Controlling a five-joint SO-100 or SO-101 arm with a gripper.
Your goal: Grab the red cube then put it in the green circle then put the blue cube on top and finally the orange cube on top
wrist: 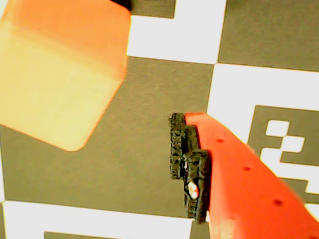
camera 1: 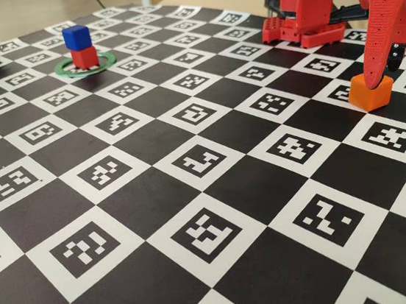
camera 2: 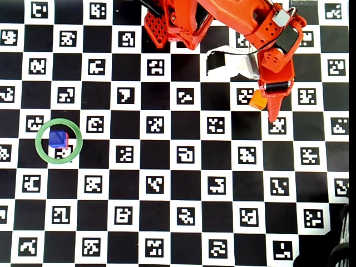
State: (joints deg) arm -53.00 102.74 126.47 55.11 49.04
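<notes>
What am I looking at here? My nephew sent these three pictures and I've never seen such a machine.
It is a small red robot arm standing on a checkered board printed with code marks. One picture looks across the board from the side, one looks straight down, and one comes from a camera riding on the arm. A blue cube sits on a red cube inside a green ring. The arm's gripper is lowered at an orange cube; one of its fingers shows beside it. Nothing is clearly held.
</notes>
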